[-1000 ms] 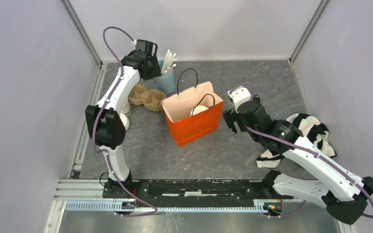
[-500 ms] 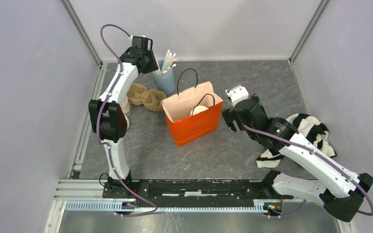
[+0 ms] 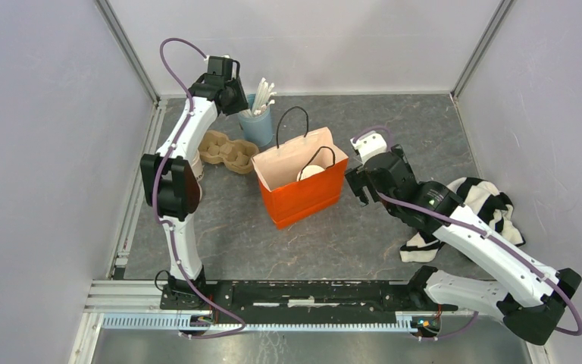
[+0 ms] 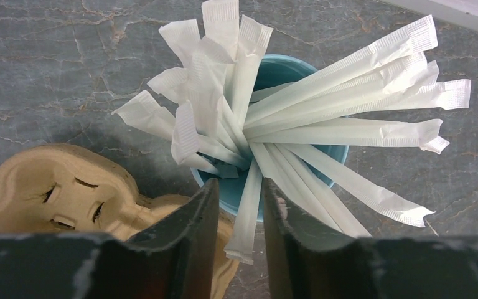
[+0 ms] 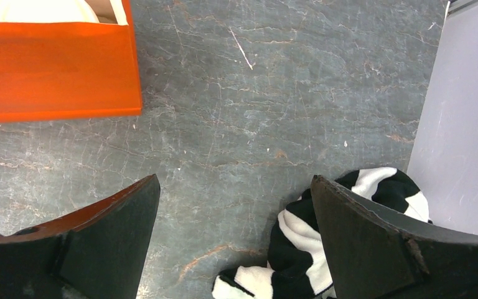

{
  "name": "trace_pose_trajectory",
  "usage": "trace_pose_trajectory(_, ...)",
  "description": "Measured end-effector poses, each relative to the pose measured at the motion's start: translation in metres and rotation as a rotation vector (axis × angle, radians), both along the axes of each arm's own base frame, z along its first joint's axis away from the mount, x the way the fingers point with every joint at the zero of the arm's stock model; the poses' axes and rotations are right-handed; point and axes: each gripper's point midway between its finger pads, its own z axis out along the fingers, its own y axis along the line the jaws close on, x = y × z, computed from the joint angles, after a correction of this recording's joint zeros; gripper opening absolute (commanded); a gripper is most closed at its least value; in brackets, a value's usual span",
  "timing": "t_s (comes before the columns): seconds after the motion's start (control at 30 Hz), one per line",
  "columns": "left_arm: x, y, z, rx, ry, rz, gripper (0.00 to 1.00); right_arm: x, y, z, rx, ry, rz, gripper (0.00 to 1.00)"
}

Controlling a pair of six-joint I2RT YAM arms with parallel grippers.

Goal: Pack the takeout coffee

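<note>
The takeout coffee shows only as a round white lid [image 3: 311, 171] inside the orange paper bag [image 3: 303, 193]; the right wrist view catches the lid's edge [image 5: 37, 9] at its top left. My left gripper [image 3: 231, 97] hangs over a blue cup of paper-wrapped straws [image 3: 259, 125]. In the left wrist view its jaws [image 4: 239, 187] stand narrowly apart with one wrapped straw [image 4: 247, 212] leaning out of the cup, seen in the gap. My right gripper [image 3: 356, 186] is wide open and empty just right of the bag, above bare table [image 5: 235, 180].
A brown cardboard cup carrier [image 3: 226, 150] lies left of the bag and shows in the left wrist view [image 4: 56, 193]. A black-and-white cloth [image 3: 479, 203] lies at the right by the right arm. White cups [image 3: 195, 178] stand behind the left arm. Enclosure walls stand close on three sides.
My left gripper has shifted slightly, staying at the straw cup. My right gripper has barely moved.
</note>
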Motion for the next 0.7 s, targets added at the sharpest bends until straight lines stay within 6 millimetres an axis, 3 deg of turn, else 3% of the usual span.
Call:
trace_pose_trajectory(0.33,-0.0015,0.0002,-0.0013,0.001,0.008,0.000,0.29,0.0016,-0.0022,0.0007,-0.016,-0.004,0.006,0.98)
trace_pose_trajectory(0.53,-0.0019,0.0002,-0.0017,0.001,0.010,-0.001,0.31,0.0027,-0.0034,0.0021,-0.020,-0.010,0.006,0.98)
trace_pose_trajectory(0.7,-0.0027,-0.0002,-0.0022,0.000,0.013,-0.003,0.27,0.0026,-0.0044,0.0045,-0.019,-0.018,0.010,0.98)
